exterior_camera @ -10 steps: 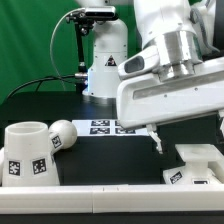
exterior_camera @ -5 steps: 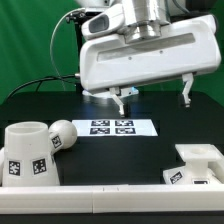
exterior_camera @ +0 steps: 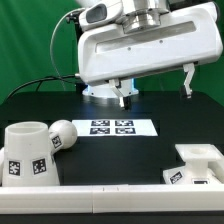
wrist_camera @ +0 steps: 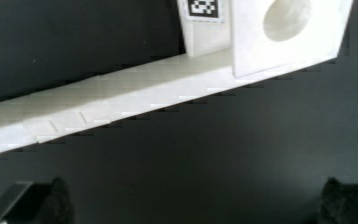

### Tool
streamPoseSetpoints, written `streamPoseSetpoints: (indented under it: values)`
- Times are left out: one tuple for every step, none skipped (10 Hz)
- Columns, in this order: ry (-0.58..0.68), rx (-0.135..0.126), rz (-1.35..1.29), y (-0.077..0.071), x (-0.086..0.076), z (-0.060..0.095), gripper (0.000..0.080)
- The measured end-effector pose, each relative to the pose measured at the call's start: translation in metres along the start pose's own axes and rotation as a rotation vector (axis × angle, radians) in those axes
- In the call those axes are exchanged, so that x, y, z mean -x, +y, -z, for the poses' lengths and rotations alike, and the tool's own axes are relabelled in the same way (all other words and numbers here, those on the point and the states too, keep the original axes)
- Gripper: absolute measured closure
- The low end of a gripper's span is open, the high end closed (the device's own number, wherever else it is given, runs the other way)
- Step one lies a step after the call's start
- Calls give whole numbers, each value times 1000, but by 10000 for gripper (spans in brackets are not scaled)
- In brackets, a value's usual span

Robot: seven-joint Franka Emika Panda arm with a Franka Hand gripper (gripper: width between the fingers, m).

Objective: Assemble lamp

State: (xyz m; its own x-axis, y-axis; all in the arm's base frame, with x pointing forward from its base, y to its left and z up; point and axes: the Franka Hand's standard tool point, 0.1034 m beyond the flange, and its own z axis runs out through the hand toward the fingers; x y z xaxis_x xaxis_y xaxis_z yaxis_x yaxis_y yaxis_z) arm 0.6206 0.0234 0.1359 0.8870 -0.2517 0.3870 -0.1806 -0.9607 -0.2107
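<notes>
The lamp's parts lie apart on the black table. The cone shade (exterior_camera: 25, 152) stands at the exterior view's front left, and the round-headed bulb (exterior_camera: 62, 135) lies beside it. The blocky base (exterior_camera: 198, 163) sits at the front right. In the wrist view the base (wrist_camera: 274, 35) shows a round socket hole and a tag. My gripper (exterior_camera: 157, 99) hangs high above the table's front. It is open wide and empty and touches nothing. In the wrist view, both fingertips (wrist_camera: 34, 200) of the gripper (wrist_camera: 194, 205) show dark over bare black table.
The marker board (exterior_camera: 113, 127) lies flat in the table's middle, behind my gripper. A long white rail (exterior_camera: 110, 190) runs along the front edge and also shows in the wrist view (wrist_camera: 123, 100). The robot's base (exterior_camera: 105, 70) and cables stand at the back.
My gripper has risen from low near the base and swung toward the exterior view's left. It now hangs in front of the marker board. The lamp parts have not moved.
</notes>
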Motion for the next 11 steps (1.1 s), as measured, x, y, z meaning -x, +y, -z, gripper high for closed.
streamPoseSetpoints:
  values:
    - [-22,11,-62,18,6,7,101]
    - [-53,26,-88,36,11,16,101]
    - [-57,47,-103,53,18,22,101]
    - [-69,55,-119,63,27,19,101]
    - [-75,54,-62,60,29,17,101]
    - [-77,54,25,62,28,17,101]
    - [-79,52,78,63,28,17,101]
    - [-80,51,115,62,29,17,101]
    - [-86,53,253,70,32,17,101]
    - [-109,66,411,97,44,18,101]
    - [-138,72,592,127,56,22,101]
